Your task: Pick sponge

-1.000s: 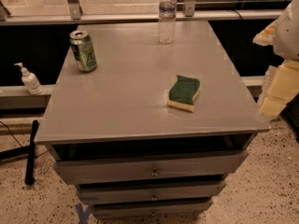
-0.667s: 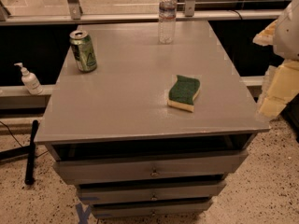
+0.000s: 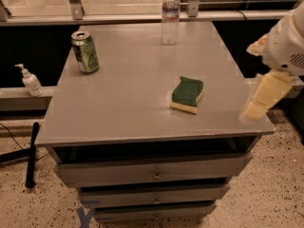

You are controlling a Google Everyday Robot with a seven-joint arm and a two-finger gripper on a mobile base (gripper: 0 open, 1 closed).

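The sponge [image 3: 186, 94], dark green on top over pale yellow foam, lies flat on the grey cabinet top [image 3: 128, 99], right of its middle. My gripper [image 3: 260, 75] hangs over the cabinet's right edge, to the right of the sponge and clear of it. One pale yellow finger [image 3: 266, 96] points down toward the front right corner. The other shows as a small pale patch higher up beside the white wrist. The fingers stand apart with nothing between them.
A green drink can [image 3: 85, 51] stands at the back left of the top. A clear water bottle [image 3: 170, 15] stands at the back middle. A soap dispenser [image 3: 29, 80] sits on a ledge to the left. Drawers [image 3: 154, 175] face forward below the top.
My gripper has moved left, coming in over the cabinet's right edge toward the sponge. The sponge, can and bottle have not moved on the top.
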